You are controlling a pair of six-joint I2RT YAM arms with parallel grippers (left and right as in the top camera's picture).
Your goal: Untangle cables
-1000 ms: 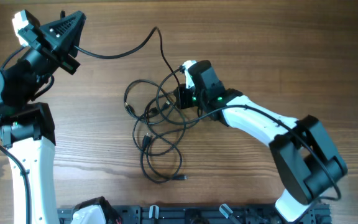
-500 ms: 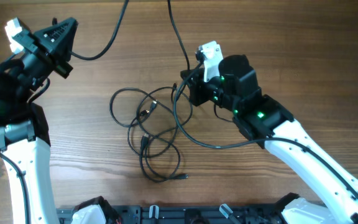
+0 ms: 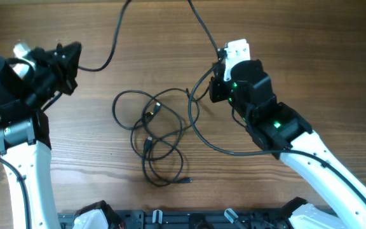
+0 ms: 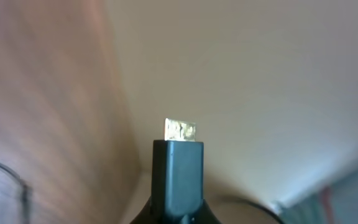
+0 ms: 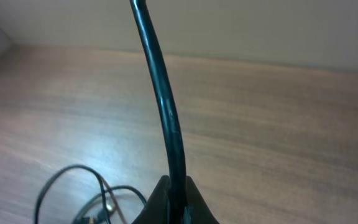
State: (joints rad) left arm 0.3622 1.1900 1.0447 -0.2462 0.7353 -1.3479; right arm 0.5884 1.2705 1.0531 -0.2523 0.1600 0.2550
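A knot of thin black cables [image 3: 161, 130] lies on the wooden table at centre, with loops down to a plug [image 3: 188, 182]. One long cable [image 3: 110, 51] runs from my left gripper [image 3: 70, 56] up off the top edge and back down to my right gripper [image 3: 218, 79]. My left gripper is shut on the cable's plug [image 4: 178, 168], whose metal tip points up. My right gripper [image 5: 176, 193] is shut on the cable [image 5: 163, 99], held above the table right of the knot. A strand [image 3: 199, 137] hangs from it down to the knot.
The wooden table [image 3: 310, 57] fills the view. A black rail [image 3: 170, 219] runs along the front edge. My white arms stand at left [image 3: 24, 165] and right [image 3: 323, 165]. In the right wrist view part of the knot [image 5: 79, 193] shows lower left.
My right gripper has lifted and moved right and back with the cable, pulling it out of the knot. My left gripper has come down. The cable's middle now leaves the top edge.
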